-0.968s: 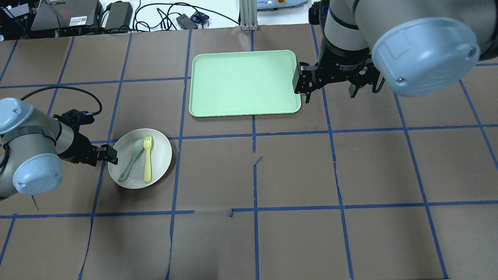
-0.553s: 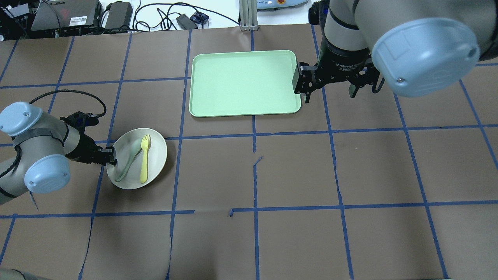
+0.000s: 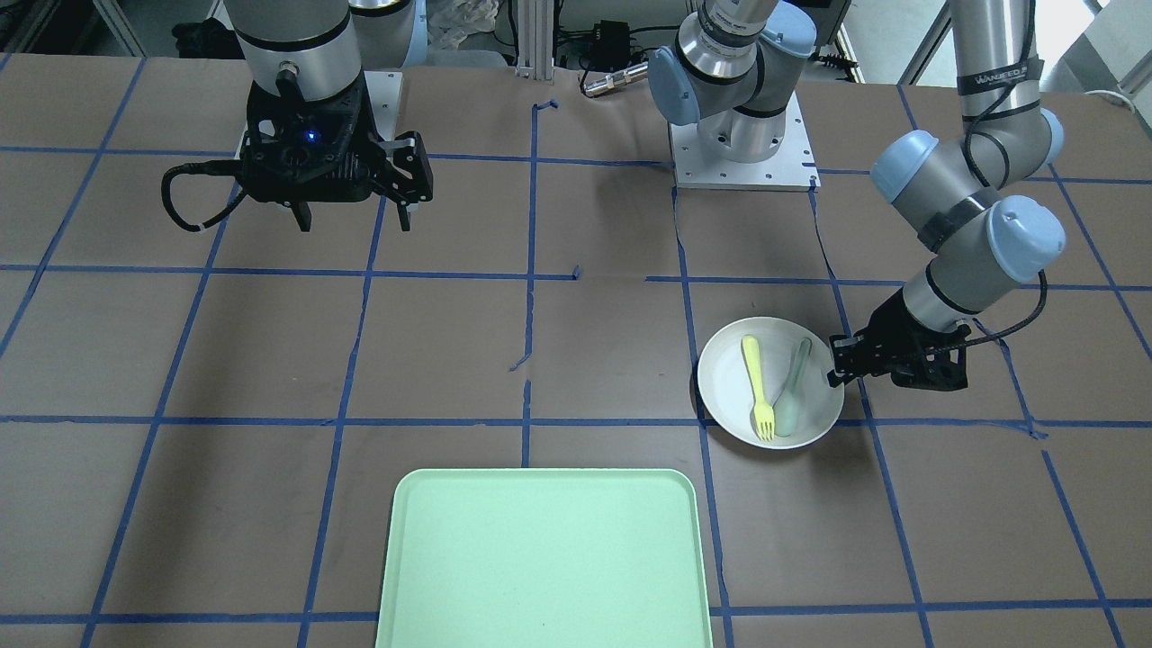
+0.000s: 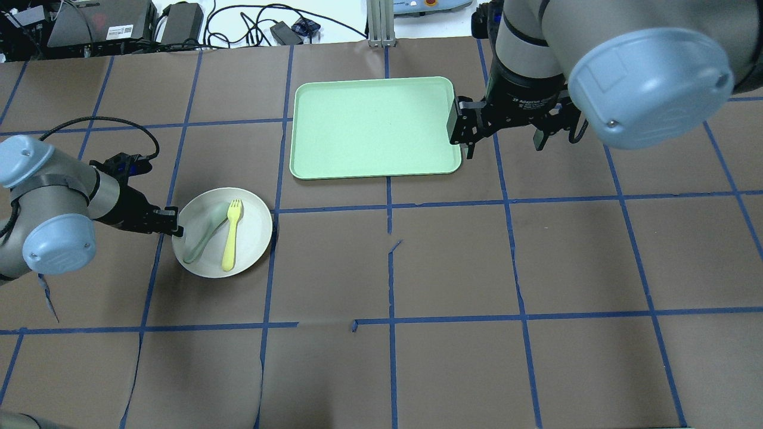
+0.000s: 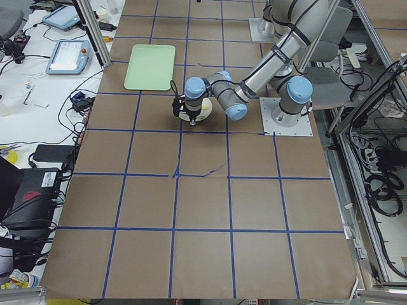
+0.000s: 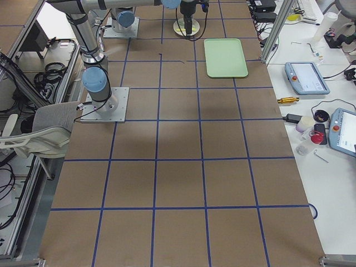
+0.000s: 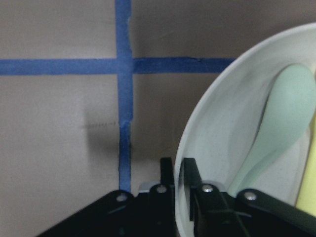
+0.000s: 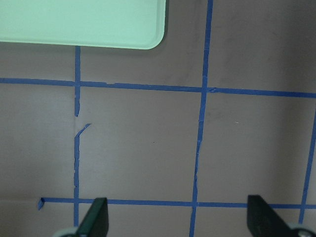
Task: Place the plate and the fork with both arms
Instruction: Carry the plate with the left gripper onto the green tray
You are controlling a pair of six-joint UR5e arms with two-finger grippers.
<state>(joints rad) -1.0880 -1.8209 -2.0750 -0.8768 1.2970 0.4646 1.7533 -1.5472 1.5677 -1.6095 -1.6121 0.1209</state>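
Observation:
The off-white plate (image 4: 253, 235) is held off the table at the left, its shadow below it. On it lie the yellow fork (image 4: 231, 234) and a pale grey-green spoon (image 4: 204, 236). My left gripper (image 4: 174, 229) is shut on the plate's left rim; the left wrist view shows its fingers (image 7: 195, 190) pinching the plate's rim (image 7: 190, 133). In the front view the plate (image 3: 724, 378), the fork (image 3: 756, 385) and the left gripper (image 3: 839, 360) are at the right. My right gripper (image 4: 503, 128) is open and empty, hovering just right of the mint-green tray (image 4: 374, 127).
The tray lies at the table's far middle, its corner in the right wrist view (image 8: 79, 22). Blue tape lines grid the brown table. Cables and boxes (image 4: 125, 24) sit beyond the far edge.
My left gripper has carried the plate, with fork and spoon on it, a little to the right and away from the robot. The right arm has not moved.

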